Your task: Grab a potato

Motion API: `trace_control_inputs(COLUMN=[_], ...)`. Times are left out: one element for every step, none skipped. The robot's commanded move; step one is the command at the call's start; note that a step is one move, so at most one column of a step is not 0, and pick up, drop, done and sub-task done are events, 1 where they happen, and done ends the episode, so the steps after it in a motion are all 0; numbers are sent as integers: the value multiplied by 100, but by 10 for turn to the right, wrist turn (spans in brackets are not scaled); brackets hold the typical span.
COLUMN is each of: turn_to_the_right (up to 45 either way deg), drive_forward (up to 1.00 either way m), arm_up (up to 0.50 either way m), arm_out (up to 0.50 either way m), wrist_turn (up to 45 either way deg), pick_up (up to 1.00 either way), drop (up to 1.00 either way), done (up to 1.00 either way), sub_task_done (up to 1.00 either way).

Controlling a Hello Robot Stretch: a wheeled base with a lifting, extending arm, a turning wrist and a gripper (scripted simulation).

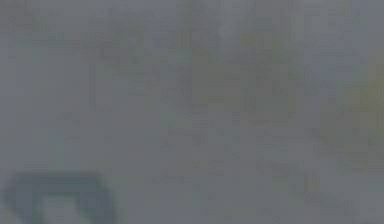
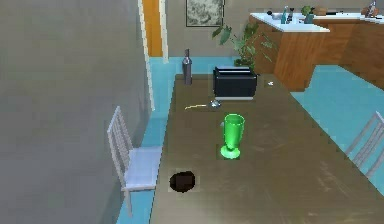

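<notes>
A long brown table [image 2: 290, 150] runs from near to far across the arm side view, with a grey wall [image 2: 60, 90] on its left, a wood-fronted kitchen counter [image 2: 300, 45] far off to the right, and a white chair [image 2: 135, 160] drawn up at its near left side. On the table stand a black toaster [image 2: 235, 83] at the far end, a green cup [image 2: 233, 136] near the middle and a dark bottle [image 2: 187, 66] at the far left corner. A dark brown roundish lump [image 2: 183, 180], potato-like in colour, lies by the near left edge just right of the chair; the gripper's state cannot be told.
</notes>
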Motion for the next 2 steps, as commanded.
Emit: trace_control_inputs(turn_to_the_right=[0,0], drive_forward=[0,0], arm_up=[50,30], arm_out=[0,0], wrist_turn=[0,0], pick_up=[0,0], drop=[0,0], done=[0,0], sub_task_done=[0,0])
